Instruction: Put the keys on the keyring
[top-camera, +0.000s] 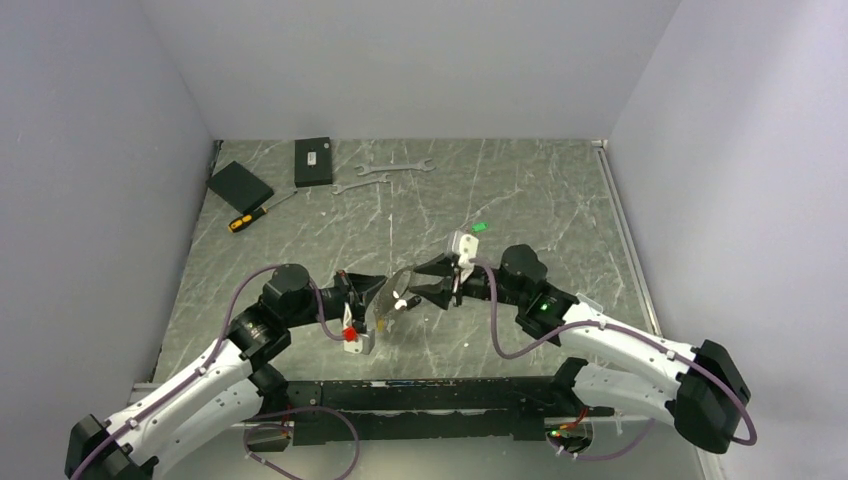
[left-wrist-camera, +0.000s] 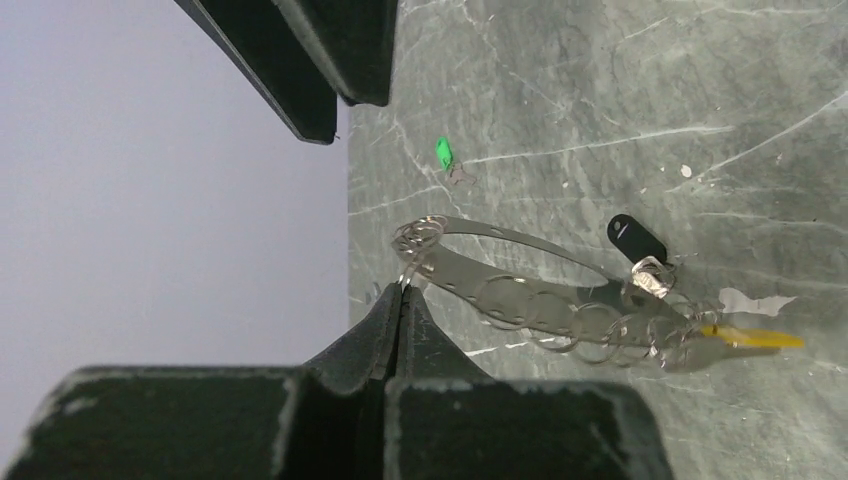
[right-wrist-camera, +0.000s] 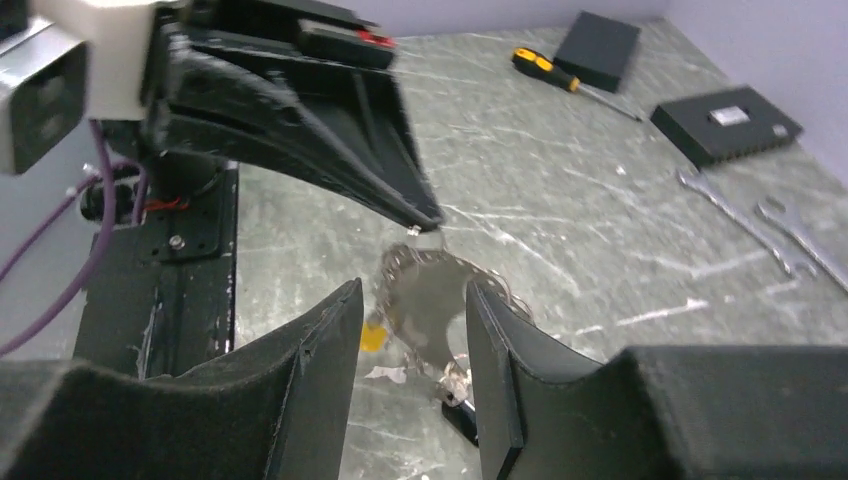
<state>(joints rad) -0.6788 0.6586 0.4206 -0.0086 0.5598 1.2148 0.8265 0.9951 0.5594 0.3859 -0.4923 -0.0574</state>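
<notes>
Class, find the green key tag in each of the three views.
Top view: green tag on the table, right of centre.
Left wrist: green tag upper middle, beyond the keyring.
Right wrist: not in it.
Shared landmark: the keyring, pinched by the left gripper.

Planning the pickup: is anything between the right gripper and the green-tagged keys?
Nothing visible lies between. The keys sit on the table off to one side of the right gripper, whose fingers flank the keyring pinched by the left gripper.

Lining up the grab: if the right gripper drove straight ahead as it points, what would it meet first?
The keyring, pinched by the left gripper, directly ahead of the right gripper, whose jaws stand open; how close is unclear.
</notes>
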